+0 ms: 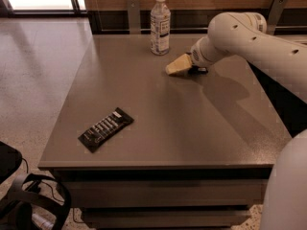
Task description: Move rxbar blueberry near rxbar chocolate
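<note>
The rxbar chocolate (105,128) is a long black-brown wrapper with rows of white text. It lies flat and slanted near the table's front left corner. My gripper (178,65) is tan and rests low on the table at the back, right of centre, far from that bar. A small dark piece (200,70) shows on the table just right of the gripper, under the white arm (249,37). It looks like the edge of the rxbar blueberry, mostly hidden by the arm.
A clear plastic bottle (160,23) with a white cap and label stands upright at the back edge, just left of the gripper. The grey table (168,128) drops off at front and left. A dark chair (19,195) stands at the bottom left.
</note>
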